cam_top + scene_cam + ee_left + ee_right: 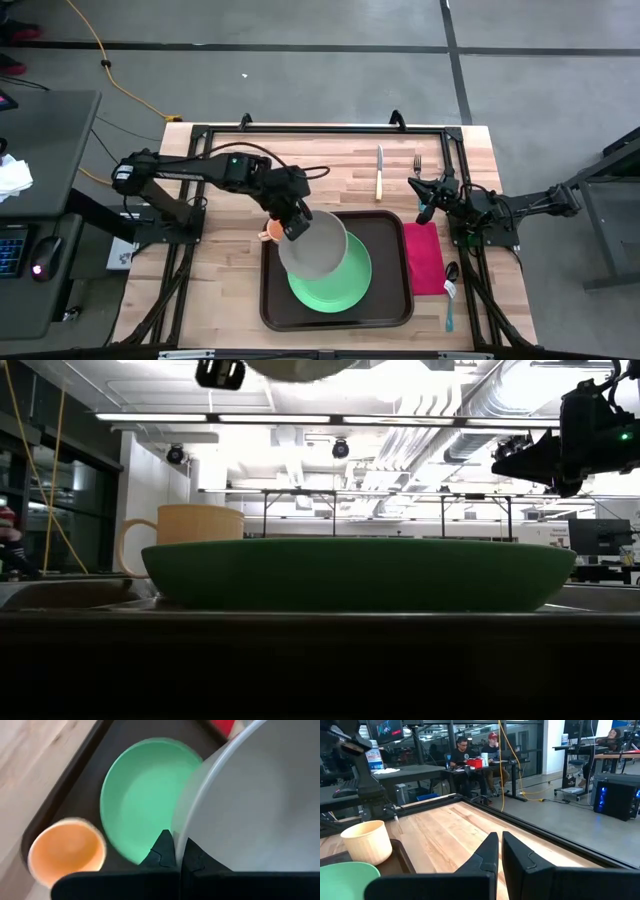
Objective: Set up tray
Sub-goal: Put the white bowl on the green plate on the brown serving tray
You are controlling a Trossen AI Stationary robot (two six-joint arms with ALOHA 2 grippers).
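High view: left pincer (291, 222), left of centre, is clamped on a grey plate's (315, 247) rim above the green plate (340, 285) in the tray (390, 300), lower centre. Right pincer (424, 212) is closed, at right.

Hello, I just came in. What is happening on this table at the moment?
The left gripper is shut on the rim of a grey plate and holds it in the air above the green plate, which lies in the brown tray. A tan cup stands in the tray's corner. The right gripper is shut, holds nothing, and waits above the table near the fork and knife.
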